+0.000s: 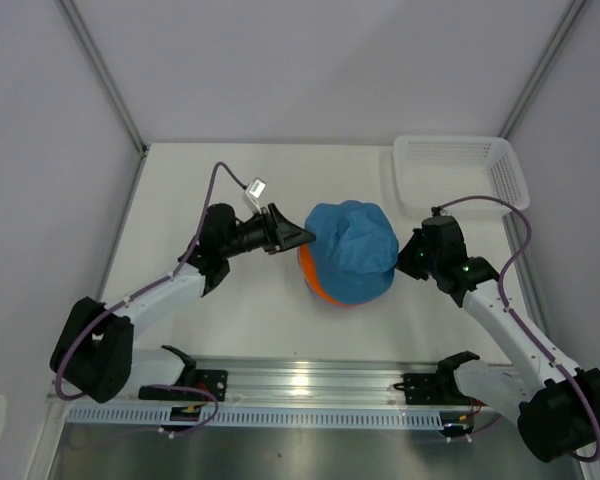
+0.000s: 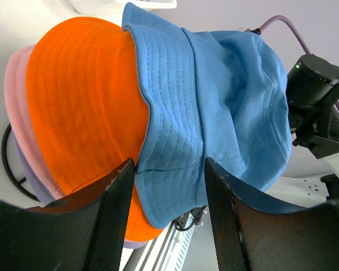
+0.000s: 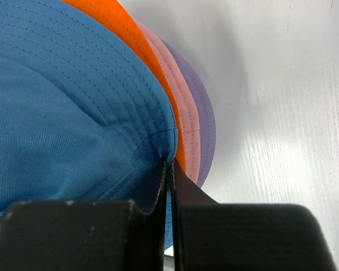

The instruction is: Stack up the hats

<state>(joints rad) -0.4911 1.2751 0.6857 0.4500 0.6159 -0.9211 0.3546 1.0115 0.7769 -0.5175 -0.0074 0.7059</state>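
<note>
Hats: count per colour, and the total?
blue hat: 1
orange hat: 1
pink hat: 1
lavender hat: 1
Total: 4 hats

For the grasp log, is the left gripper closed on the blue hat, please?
No: the left gripper stands open, its fingers apart, with the blue hat showing between them.

White mesh basket [image 1: 508,176] at far right corner of white desk [image 1: 250,320], open side up. Black wire stand [image 2: 4,155] near desk centre, mostly hidden.
</note>
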